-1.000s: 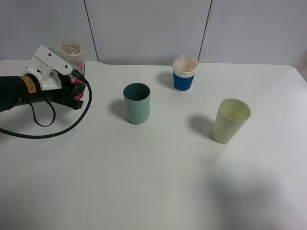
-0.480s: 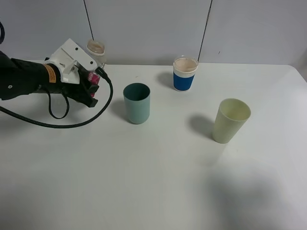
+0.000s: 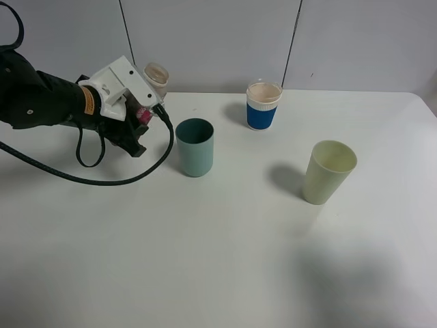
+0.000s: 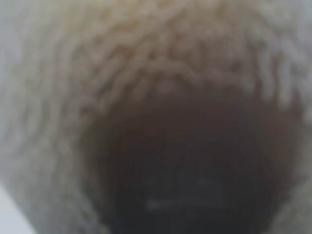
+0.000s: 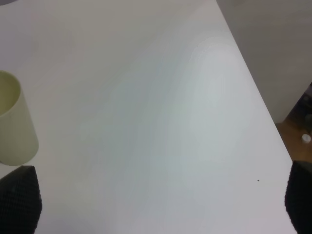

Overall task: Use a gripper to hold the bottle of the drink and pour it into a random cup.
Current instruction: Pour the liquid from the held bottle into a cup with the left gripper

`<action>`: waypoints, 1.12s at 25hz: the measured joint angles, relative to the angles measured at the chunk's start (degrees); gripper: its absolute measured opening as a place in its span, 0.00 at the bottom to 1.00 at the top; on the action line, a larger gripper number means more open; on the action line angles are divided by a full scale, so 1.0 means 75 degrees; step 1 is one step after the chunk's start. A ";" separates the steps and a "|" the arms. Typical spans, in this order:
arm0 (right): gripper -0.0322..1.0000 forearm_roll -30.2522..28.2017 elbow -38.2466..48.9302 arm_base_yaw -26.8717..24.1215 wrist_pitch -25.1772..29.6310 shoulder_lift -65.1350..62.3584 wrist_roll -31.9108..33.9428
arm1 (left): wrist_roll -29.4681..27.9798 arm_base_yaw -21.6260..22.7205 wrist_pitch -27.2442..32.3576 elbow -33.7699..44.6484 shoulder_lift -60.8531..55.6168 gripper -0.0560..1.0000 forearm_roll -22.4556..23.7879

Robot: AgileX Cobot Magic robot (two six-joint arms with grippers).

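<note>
Bottle (image 3: 156,73): pinched in left pincer (image 3: 138,117), held tilted, its top leaning toward the teal cup.
Cup (image 3: 194,147): teal, just beside, judged the pouring target.

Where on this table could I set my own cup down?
The whole near half of the table, in front of the teal cup and yellow cup, is bare. So is the far right corner. Crowded: the far left, where the left gripper holds the bottle beside the teal cup.
</note>
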 joint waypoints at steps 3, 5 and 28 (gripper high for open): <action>1.00 0.0000 0.0000 0.0000 0.0000 0.0000 0.0000 | 0.0000 -0.0172 0.0124 0.0000 -0.0098 0.36 0.0052; 1.00 0.0000 0.0000 0.0000 0.0000 0.0000 0.0000 | 0.0000 -0.0261 0.0124 0.0000 -0.0132 0.36 0.0061; 1.00 0.0000 0.0000 0.0000 0.0000 0.0000 0.0000 | 0.0195 -0.0754 0.1482 -0.0622 -0.0140 0.36 0.1321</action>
